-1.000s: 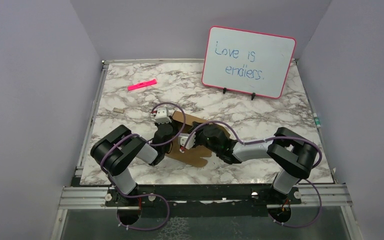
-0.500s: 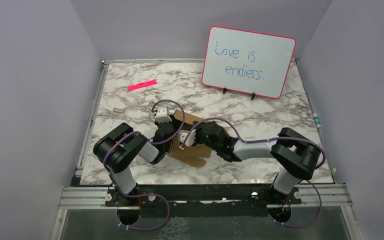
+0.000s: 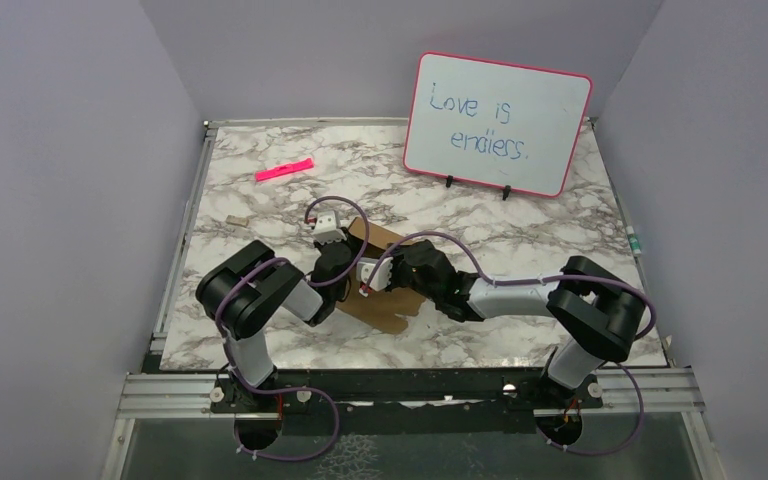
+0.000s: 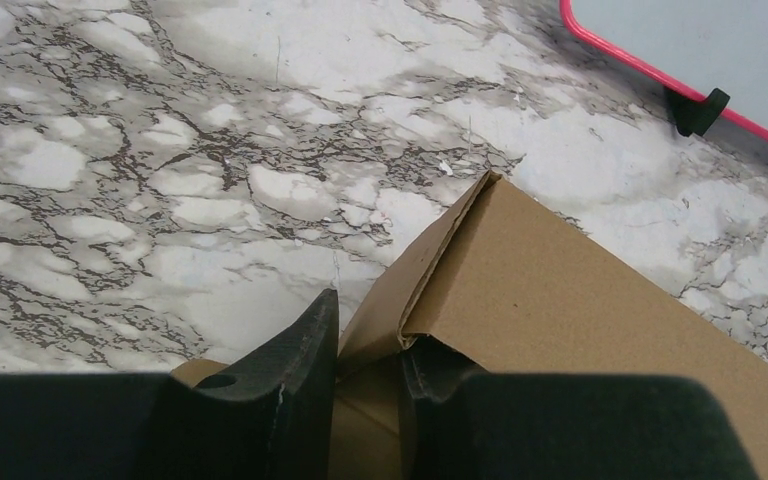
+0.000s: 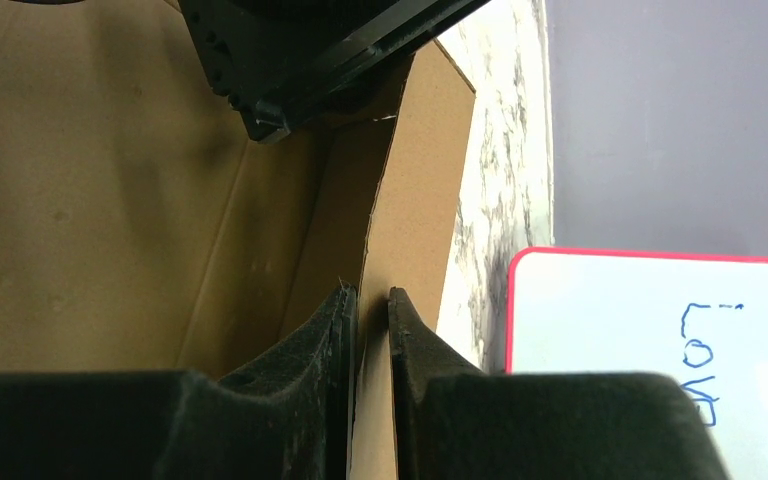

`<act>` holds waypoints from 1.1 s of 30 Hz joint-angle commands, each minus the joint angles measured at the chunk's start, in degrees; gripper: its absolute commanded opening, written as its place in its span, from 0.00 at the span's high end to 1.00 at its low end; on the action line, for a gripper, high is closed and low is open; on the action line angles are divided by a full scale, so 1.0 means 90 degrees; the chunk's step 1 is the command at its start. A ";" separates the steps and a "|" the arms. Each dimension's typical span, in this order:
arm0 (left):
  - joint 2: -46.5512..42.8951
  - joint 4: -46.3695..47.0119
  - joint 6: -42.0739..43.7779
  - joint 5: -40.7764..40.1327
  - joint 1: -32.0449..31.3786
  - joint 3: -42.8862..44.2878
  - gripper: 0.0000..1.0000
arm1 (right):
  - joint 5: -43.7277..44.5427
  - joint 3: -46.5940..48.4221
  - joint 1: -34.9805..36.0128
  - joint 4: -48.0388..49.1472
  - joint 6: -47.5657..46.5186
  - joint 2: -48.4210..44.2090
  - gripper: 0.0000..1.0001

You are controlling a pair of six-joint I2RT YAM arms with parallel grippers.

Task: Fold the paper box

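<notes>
Change vs. earlier frames: left arm (image 3: pixel 260 295) has its elbow shifted toward the middle and slightly farther from the base. Right arm (image 3: pixel 520 296) has its elbow a little farther out to the right. The paper box (image 3: pixel 388 312) shows a narrower near end than before; its near flap is drawn in toward the wrists. Whiteboard (image 3: pixel 498 125) and pink marker (image 3: pixel 284 169) are unmoved.

Grips: left gripper (image 4: pixel 370 350) is clenched astride a folded corner of the box, with cardboard filling the gap between its fingers. Right gripper (image 5: pixel 370 300) is pinched tight on a thin upright cardboard wall, pads against both faces.

Position: the box sits near the middle of the tabletop (image 3: pixel 560 240), toward its near edge, between the two wrists. Its far corner points at the whiteboard but lies well apart from it.

Room: bare marble lies open beyond the box, and to its right up to the tabletop's right edge. The marker lies far left, well apart. A small tan scrap (image 3: pixel 232 219) lies near the left edge. Purple walls close in on three sides.

Materials: the box is plain brown matte cardboard with sharp creases; one crease is raised as a ridge in the left wrist view. The tabletop is white marble pattern with grey-brown veins. The whiteboard is glossy, pink-rimmed, on small black feet.
</notes>
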 commanded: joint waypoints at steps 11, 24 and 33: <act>-0.0368 0.0010 0.0298 -0.0033 -0.0040 -0.0208 0.59 | -0.0469 -0.0059 0.0047 -0.0774 0.0761 -0.0518 0.72; -0.1940 -0.1200 -0.0010 0.0792 -0.0055 -0.1132 0.30 | -0.0765 -0.0074 0.0047 -0.1256 0.1843 -0.1469 0.55; -0.4993 -0.4199 -0.0568 0.1177 -0.0039 -0.1258 0.13 | -0.0220 -0.0137 0.0047 -0.1989 0.4125 -0.2923 0.45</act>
